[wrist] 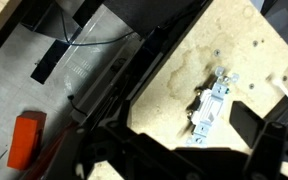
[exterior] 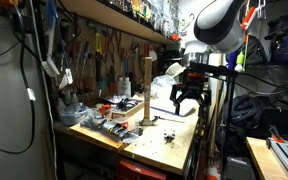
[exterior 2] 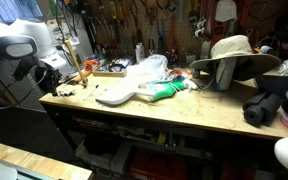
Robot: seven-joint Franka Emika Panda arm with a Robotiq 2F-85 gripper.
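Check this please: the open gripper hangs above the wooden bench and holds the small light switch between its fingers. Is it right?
Not quite. The open gripper hangs above the wooden bench but holds nothing: the wrist view shows the small light switch lying on the bench below it, untouched.

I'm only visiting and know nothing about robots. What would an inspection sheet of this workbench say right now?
Surface: wooden benchtop, pale, with a stain in the wrist view.
Job's things: light switch lying on the bench below the tool, untouched.
Clutter: wooden post standing upright; hat; plastic bag; orange block.
Grippers: tool open, hovering above the bench, holding nothing.
Cables: black cables hang beside the bench.
Surroundings: hand tools hang on the wall.
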